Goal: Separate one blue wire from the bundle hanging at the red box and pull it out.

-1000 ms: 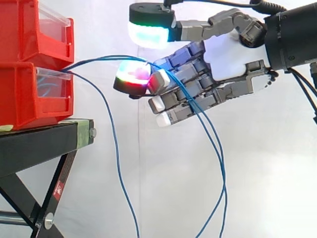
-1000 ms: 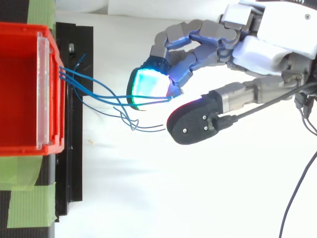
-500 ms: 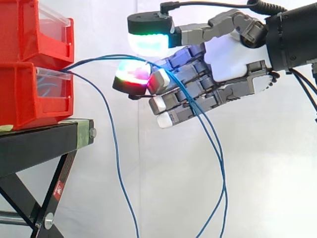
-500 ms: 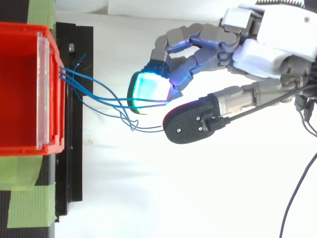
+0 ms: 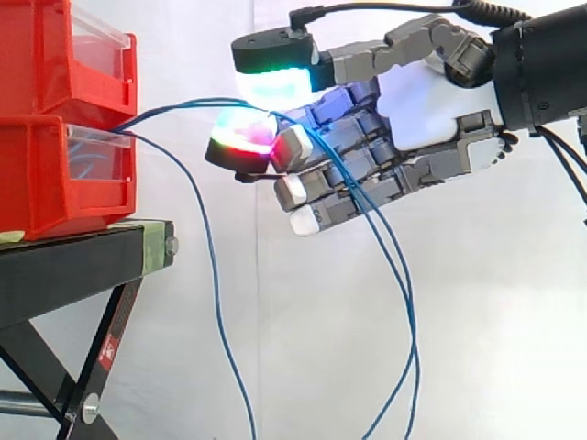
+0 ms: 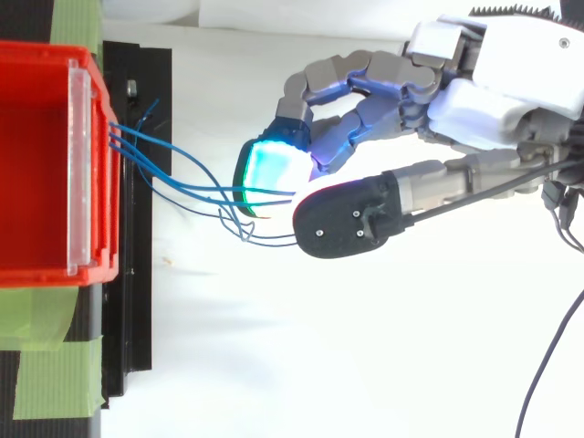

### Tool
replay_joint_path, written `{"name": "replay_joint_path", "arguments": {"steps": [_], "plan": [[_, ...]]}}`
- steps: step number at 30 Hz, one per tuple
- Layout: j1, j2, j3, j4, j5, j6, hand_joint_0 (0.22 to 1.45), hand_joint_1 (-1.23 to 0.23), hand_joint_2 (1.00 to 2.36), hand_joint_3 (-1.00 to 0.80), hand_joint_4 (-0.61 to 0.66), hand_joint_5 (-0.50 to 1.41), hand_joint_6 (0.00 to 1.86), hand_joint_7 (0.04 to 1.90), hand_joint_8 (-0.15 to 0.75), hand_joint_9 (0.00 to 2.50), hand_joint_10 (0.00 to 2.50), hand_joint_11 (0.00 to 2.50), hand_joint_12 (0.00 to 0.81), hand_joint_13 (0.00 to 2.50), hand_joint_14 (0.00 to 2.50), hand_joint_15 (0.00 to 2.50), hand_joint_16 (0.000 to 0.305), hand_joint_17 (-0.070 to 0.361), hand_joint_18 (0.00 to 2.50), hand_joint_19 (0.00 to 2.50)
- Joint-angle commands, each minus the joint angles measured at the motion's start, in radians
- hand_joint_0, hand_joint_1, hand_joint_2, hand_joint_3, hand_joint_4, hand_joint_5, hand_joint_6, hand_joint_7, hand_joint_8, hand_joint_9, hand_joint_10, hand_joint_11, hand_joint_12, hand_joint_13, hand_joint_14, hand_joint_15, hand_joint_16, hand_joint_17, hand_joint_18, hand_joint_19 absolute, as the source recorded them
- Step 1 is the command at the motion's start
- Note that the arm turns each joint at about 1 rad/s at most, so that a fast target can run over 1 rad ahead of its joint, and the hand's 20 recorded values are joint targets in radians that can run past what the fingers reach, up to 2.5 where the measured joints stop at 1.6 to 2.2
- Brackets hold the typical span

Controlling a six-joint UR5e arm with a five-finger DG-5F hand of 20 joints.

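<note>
Blue wires (image 5: 214, 275) from red box (image 5: 64, 174) — in pinch of curled hand (image 5: 422, 110) — stand sticker (image 5: 108, 348) print illegible.

My thumb (image 5: 275, 64), its black-backed pad glowing green and white, has tipped down and moved a little left. It now sits just above the red-and-green glowing fingertip pad (image 5: 240, 142) of my grey jointed hand (image 5: 413, 110). From above, the thumb has slid left onto the edge of that pad, covering the stretch of the thin blue wires (image 5: 183, 103) that earlier lay open between them.
</note>
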Motion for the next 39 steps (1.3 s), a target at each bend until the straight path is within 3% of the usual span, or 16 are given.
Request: {"name": "replay_joint_path", "arguments": {"steps": [1,5,8,12,17,22,28,39], "plan": [[0.0,0.0,0.0,-0.001,0.0,0.003,0.6,-0.69,1.03,-0.18,0.24,-0.23,0.88,1.12,0.329,0.35,0.02,1.35,0.367,0.59,0.0,1.54,0.044,0.098,0.4,0.79],[0.0,0.0,0.0,-0.001,0.0,0.005,0.6,-0.69,1.03,-0.12,0.24,-0.23,0.88,1.14,0.33,0.36,0.02,1.35,0.37,0.58,0.0,1.55,0.044,0.099,0.4,0.79],[0.002,0.0,0.0,0.002,0.0,0.003,0.63,-0.78,1.03,-0.11,0.24,-0.24,0.87,1.17,0.323,0.33,0.02,1.37,0.375,0.55,0.01,1.55,0.045,0.1,0.38,0.76],[0.002,0.0,0.0,-0.001,0.0,0.005,0.7,-0.89,1.03,-0.15,0.22,-0.27,0.87,1.2,0.303,0.25,0.02,1.37,0.367,0.46,0.01,1.52,0.043,0.098,0.33,0.65],[0.003,0.0,0.0,0.002,0.0,0.015,0.73,-0.91,1.02,-0.22,0.22,-0.28,0.86,1.2,0.296,0.21,0.02,1.36,0.361,0.43,0.01,1.51,0.042,0.095,0.3,0.62],[0.005,0.0,0.002,-0.001,0.0,0.029,0.72,-0.9,1.02,-0.32,0.23,-0.28,0.86,1.19,0.297,0.21,0.02,1.36,0.355,0.44,0.01,1.51,0.041,0.092,0.31,0.62],[0.005,0.002,0.0,0.001,0.0,0.029,0.63,-0.78,1.01,-0.39,0.24,-0.27,0.86,1.15,0.319,0.29,0.02,1.36,0.358,0.5,0.01,1.53,0.041,0.091,0.34,0.7],[0.006,0.0,0.0,-0.001,0.0,0.029,0.64,-0.73,1.02,-0.32,0.25,-0.24,0.87,1.12,0.322,0.36,0.02,1.38,0.371,0.58,0.01,1.53,0.041,0.093,0.39,0.75]]}}
